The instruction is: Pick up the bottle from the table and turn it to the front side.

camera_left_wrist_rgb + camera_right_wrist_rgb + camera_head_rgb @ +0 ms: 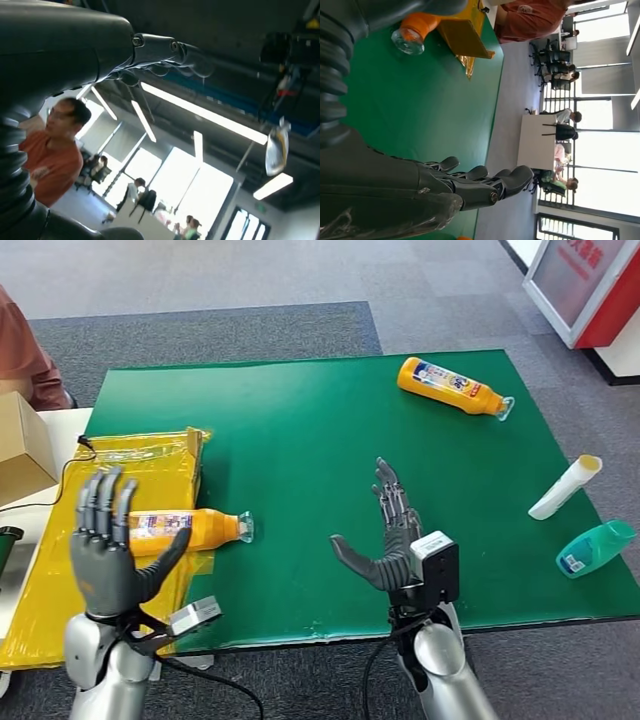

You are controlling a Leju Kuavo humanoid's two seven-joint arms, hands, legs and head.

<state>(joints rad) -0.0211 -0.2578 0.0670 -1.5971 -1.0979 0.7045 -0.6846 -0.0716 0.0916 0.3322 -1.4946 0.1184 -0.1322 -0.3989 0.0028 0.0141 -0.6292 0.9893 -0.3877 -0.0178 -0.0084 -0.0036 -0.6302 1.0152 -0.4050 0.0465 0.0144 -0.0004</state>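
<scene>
Head view: we see the orange bottle [189, 528] lying on its side at the near left of the green mat [317, 440], its long axis running left to right, clear cap toward the mat's middle, base end over the yellow bag [162, 465]. Our left hand [109, 545] is raised just in front of it, fingers spread, holding nothing. Our right hand [385, 540] hovers over the mat with fingers apart, likewise empty. A second orange bottle [451, 386] lies far right.

bottle [185, 529]: orange, printed label | table [317, 450]: green | wrap [45, 570]: yellow
</scene>
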